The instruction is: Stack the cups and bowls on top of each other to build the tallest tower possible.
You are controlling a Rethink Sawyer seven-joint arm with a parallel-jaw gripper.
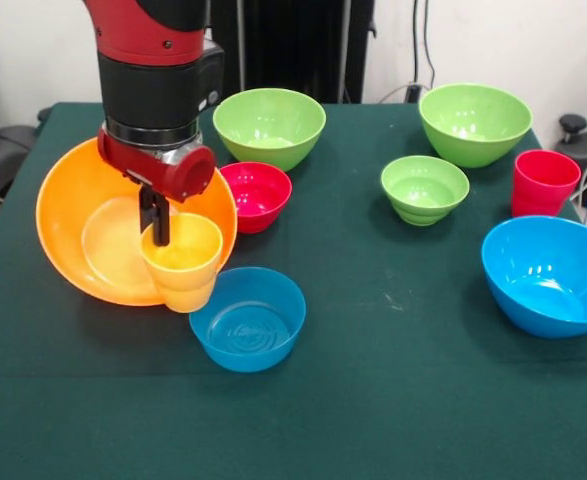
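The jaws pinch the far rim of the yellow cup, one finger inside and one outside; the gripper hangs straight down from the arm. The cup stands upright, mouth up, seemingly held just above the surface, at the near right edge of the orange bowl. The small blue bowl lies just near and right of it, the likeliest base.
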